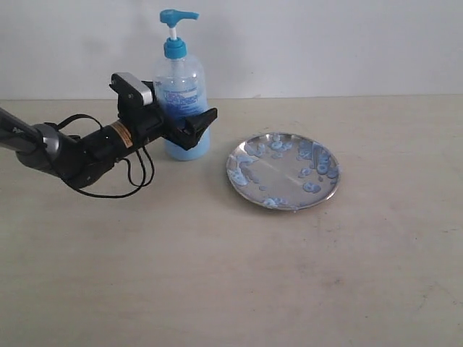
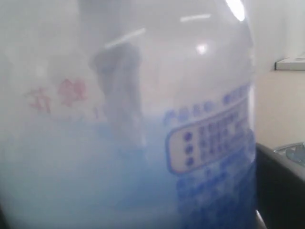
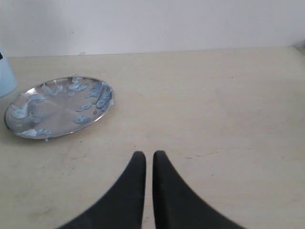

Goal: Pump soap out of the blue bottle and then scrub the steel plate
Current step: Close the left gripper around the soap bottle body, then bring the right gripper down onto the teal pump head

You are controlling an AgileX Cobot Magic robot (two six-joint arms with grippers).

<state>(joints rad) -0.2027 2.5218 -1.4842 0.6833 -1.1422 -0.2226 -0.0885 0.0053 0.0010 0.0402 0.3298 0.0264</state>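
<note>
1. Exterior view: the blue bottle [image 1: 181,94] stands upright on the table [image 1: 231,275], so its long axis runs straight up to the pump head [image 1: 176,18].
   - The left gripper [image 1: 191,124] comes in from the side with its jaws spread to the bottle's width. It is still open around the lower body, where the soap [image 1: 189,148] sits.
   - The steel plate [image 1: 282,170] lies flat just beside the bottle, not touching it, on the side the spout points to. It is dotted with bluish blobs.
   - The right arm is out of sight here.
2. Left wrist view: the bottle wall [image 2: 143,143] fills the frame, blurred. One dark finger [image 2: 281,191] lies at its edge, apparently in contact.
3. Right wrist view: the right gripper [image 3: 149,155] holds nothing, and its jaws are nearly together with only a thin slit between them.
   - The plate [image 3: 59,107] lies well ahead of it and off to one side. A sliver of the bottle [image 3: 5,76] shows beyond the plate.
   - The right gripper is the free one, so pressing the pump probably falls to it. It would have to go past the plate and come down along the bottle's vertical axis.
</note>
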